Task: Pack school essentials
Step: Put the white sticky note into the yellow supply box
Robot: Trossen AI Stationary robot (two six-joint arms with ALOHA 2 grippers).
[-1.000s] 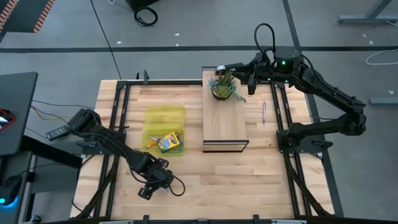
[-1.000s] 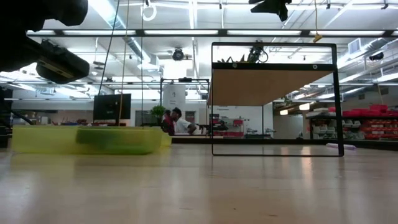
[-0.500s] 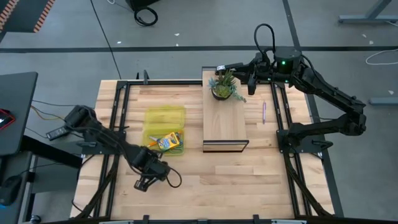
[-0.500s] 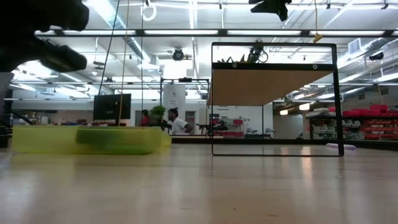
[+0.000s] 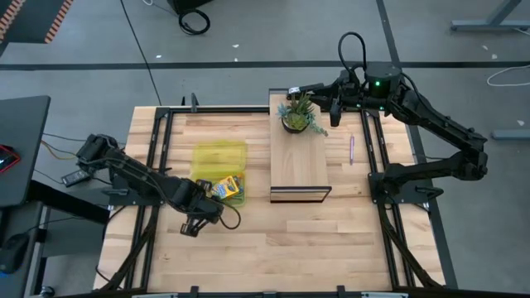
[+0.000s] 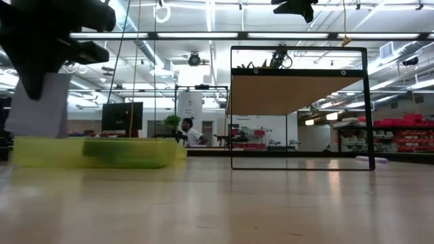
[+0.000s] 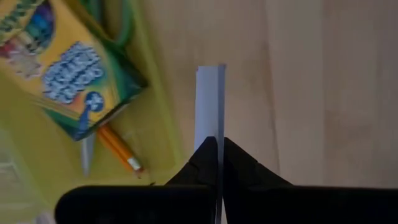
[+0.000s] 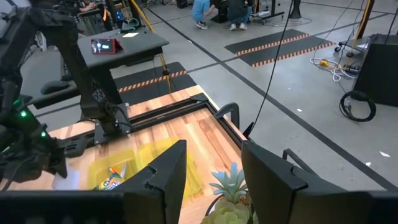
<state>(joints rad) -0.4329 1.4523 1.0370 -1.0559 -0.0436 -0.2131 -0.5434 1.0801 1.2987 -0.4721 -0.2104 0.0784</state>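
Observation:
My left gripper [image 5: 197, 217] is shut on the pale blue notepad [image 6: 42, 107], just off the near left corner of the yellow translucent case [image 5: 219, 161]. In the case lie the yellow-green crayon box [image 7: 62, 62], the orange pencil [image 7: 117, 148] and the green-handled scissors [image 7: 119, 25]. The thin purple pen [image 5: 351, 150] lies flat on the table, right of the wooden riser. My right gripper [image 8: 211, 180] is open and waits high at the far edge, beside the potted plant [image 5: 299, 115]. The red block is not in view. My left gripper pinches the notepad between its two fingers at the upper edge [image 7: 210, 134], coming from above and pointing down. The pad shows edge-on in the wrist view. It hangs upright below the fingers, lifted clear of the table.
The wooden riser [image 5: 300, 165] with a black frame stands mid-table, with the plant on its far end. Black rails run along the table's left and right edges. Bare wood lies along the near side. People show in the room beyond.
My left gripper has moved from the table's near edge toward the far side, up to the yellow case's near left corner, and has turned. The notepad has travelled with it and now hangs upright in the low view, where it did not show before.

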